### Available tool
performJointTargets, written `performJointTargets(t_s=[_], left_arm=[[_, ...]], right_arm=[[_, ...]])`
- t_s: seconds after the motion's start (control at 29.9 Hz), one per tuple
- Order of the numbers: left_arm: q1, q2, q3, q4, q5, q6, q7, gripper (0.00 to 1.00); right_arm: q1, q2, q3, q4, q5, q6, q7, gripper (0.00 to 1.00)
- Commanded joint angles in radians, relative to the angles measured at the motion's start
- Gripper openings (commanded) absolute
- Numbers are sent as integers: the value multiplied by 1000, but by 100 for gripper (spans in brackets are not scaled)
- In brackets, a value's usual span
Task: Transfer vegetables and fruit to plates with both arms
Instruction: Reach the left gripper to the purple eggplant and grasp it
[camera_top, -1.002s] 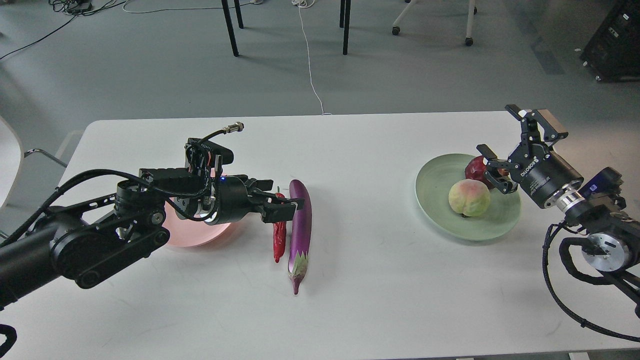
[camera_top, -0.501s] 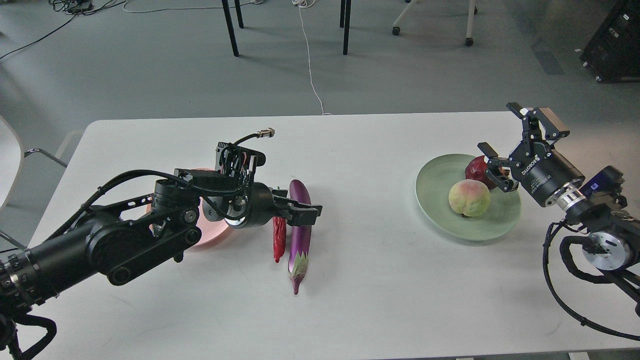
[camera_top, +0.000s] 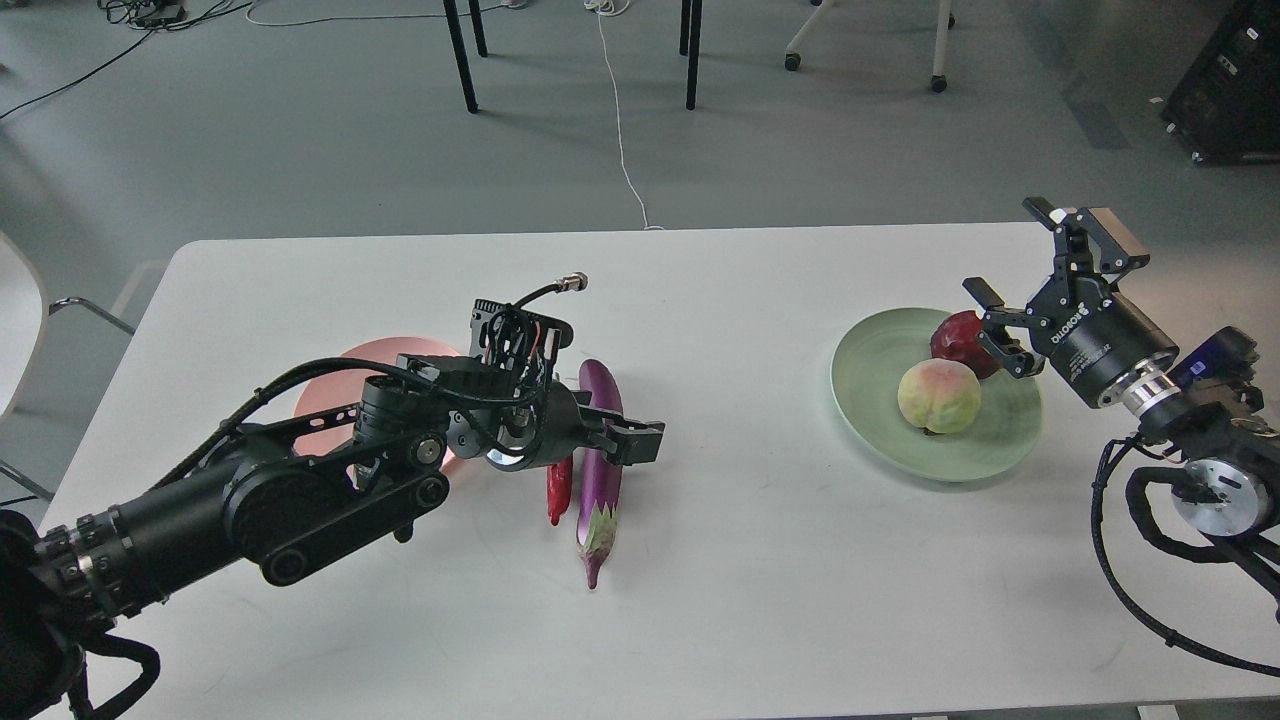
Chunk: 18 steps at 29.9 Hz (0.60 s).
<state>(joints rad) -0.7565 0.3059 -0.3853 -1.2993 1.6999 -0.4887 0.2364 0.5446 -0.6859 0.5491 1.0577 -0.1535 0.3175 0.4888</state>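
Note:
The purple eggplant and the red chili lie side by side at the table's middle. My left gripper hangs over the eggplant's far half, its jaws apart across it and holding nothing. The pink plate is behind the left arm, mostly hidden. The peach and the pomegranate sit in the green plate on the right. My right gripper is wide open and empty, just above and right of the pomegranate.
The white table ends near the bottom of the view and at the right by my right arm. Chair legs, a white cable and a black case stand on the floor behind the table.
My left arm has swung right from beside the chili to over the eggplant, uncovering more of the pink plate. My right gripper has drawn slightly up and right from the pomegranate.

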Motion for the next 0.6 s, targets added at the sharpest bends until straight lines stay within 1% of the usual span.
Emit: performJointTargets(t_s=[0.0, 0.4, 0.57], left_arm=[[9, 4, 5, 0, 0, 0, 1, 98], [25, 7, 6, 17, 7, 0, 3, 98], [37, 10, 5, 18, 7, 0, 3, 96]], right_arm=[[0, 0, 0, -1, 0, 0, 0, 98], [-3, 0, 0, -1, 0, 2, 0, 98], [-8, 0, 0, -1, -1, 2, 0, 98]])
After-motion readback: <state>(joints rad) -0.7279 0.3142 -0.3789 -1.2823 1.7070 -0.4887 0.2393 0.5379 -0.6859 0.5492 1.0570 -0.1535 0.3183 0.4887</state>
